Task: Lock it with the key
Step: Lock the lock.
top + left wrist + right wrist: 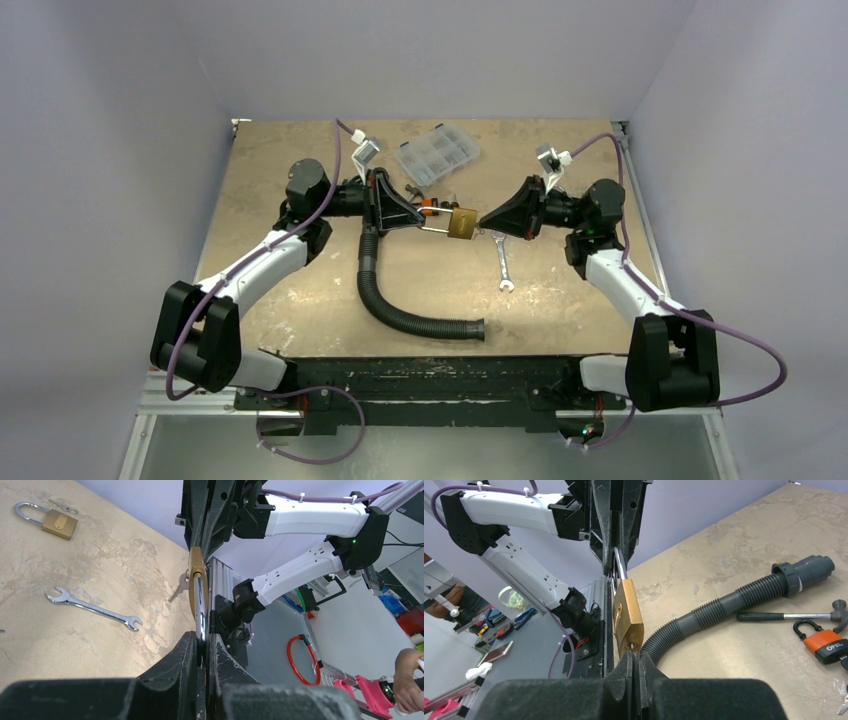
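Right now the left gripper (202, 642) has its jaws clamped on the silver shackle (200, 607) of the brass padlock (461, 223). The lock is held off the table (560, 300), stretched between the two sets of jaws. The right gripper (635, 659) meets its opposite, keyway end with its jaws pressed nearly together; whatever they pinch is hidden. A small key (179, 588) shows just beside the lock body, near the right jaws. A corrugated hose (400, 315) lies below the left jaws and a wrench (503, 265) below the right ones.
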Tool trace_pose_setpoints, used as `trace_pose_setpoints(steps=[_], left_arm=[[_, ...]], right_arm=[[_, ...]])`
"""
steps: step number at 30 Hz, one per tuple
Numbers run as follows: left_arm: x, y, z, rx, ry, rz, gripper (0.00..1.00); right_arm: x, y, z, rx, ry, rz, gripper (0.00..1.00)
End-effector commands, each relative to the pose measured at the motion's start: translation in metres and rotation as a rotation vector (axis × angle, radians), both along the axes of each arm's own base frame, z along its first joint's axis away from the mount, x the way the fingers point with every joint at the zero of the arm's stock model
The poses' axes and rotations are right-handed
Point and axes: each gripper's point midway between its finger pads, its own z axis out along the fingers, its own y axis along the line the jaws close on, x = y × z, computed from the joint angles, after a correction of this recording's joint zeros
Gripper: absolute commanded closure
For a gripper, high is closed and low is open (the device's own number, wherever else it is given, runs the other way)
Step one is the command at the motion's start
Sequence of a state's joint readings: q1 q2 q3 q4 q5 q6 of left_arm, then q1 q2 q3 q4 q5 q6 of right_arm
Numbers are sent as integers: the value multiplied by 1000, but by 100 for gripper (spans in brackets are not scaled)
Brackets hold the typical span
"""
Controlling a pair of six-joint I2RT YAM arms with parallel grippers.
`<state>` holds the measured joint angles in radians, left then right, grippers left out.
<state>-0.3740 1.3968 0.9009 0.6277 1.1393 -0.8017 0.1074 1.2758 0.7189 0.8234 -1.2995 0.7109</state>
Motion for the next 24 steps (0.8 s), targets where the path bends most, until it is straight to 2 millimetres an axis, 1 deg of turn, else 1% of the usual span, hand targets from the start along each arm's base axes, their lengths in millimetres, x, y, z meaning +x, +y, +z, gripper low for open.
trace_pose_setpoints(steps=[1,6,14,15,16,21,24], left_arm=[[-4,4,30,-59,-129,16,100],[-4,6,31,-60,-131,23,100],[3,12,35,-70,-140,53,100],[3,12,35,-71,-140,56,100],[3,13,36,-73,-141,58,100],[6,15,37,-77,-137,69,100],[6,16,36,-76,-136,71,100]], right_arm=[[-1,-1,6,-1,-39,4,100],[0,-7,6,0,-36,-15,100],[7,-28,-4,-7,-3,-71,100],[6,-28,-5,-8,0,-68,100],[10,-36,-6,-9,5,-93,100],[16,-53,-15,-15,33,-130,100],[24,-71,-18,-20,43,-176,100]])
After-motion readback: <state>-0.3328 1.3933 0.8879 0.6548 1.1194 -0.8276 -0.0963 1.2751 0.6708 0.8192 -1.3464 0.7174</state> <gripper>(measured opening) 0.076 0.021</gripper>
